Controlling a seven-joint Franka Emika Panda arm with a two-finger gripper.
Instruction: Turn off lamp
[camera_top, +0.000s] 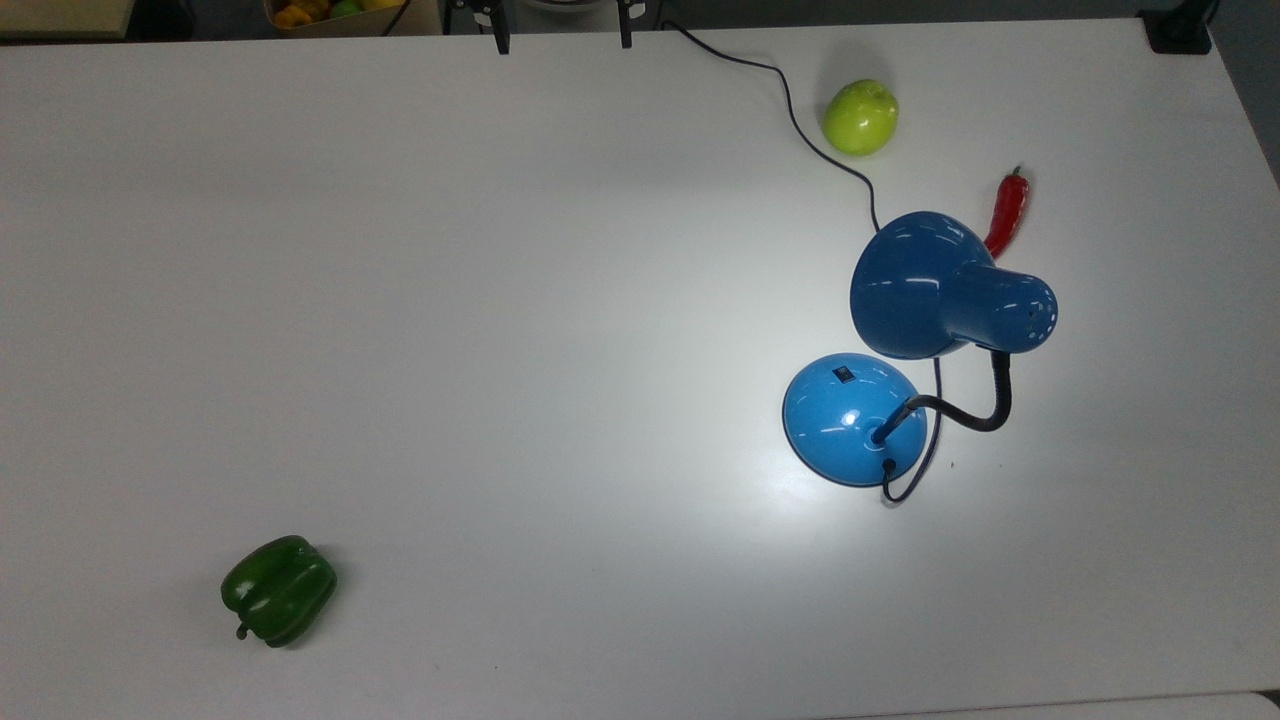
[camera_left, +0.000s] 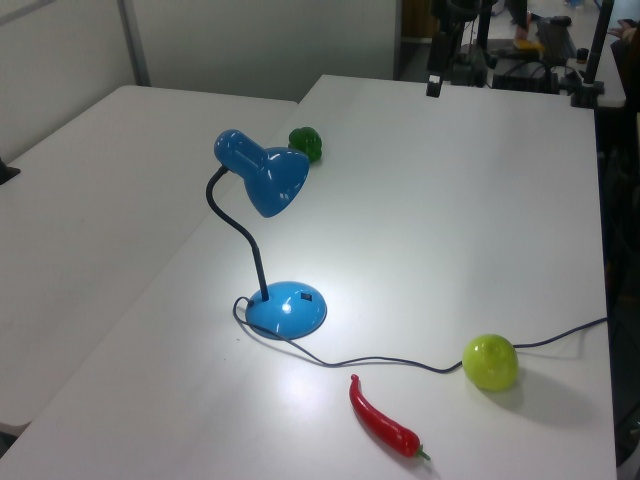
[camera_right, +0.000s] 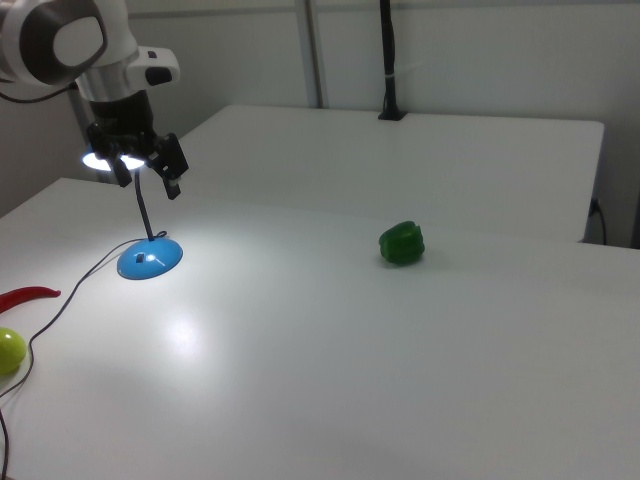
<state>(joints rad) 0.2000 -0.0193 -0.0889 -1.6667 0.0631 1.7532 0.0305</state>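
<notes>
The lamp stands lit on the white table (camera_top: 500, 300) at the top view's right. Its blue cone shade (camera_top: 930, 285) leans over the round blue base (camera_top: 850, 415), joined by a black gooseneck (camera_top: 985, 415). A small black switch (camera_top: 845, 375) sits on the dome, and a bright patch of light lies around the base. The left view has the shade (camera_left: 265, 175) above the base (camera_left: 287, 308). My gripper (camera_right: 148, 180) hangs open in the air, apart from the lamp. Its fingertips (camera_top: 500, 40) show at the top view's upper edge, and the gripper (camera_top: 562, 38) holds nothing.
The lamp's thin black cord (camera_top: 790, 100) runs to the table's far edge. A green apple (camera_top: 860, 117) and a red chili (camera_top: 1008, 212) lie by the shade. A green bell pepper (camera_top: 278, 590) sits far off at the top view's lower left.
</notes>
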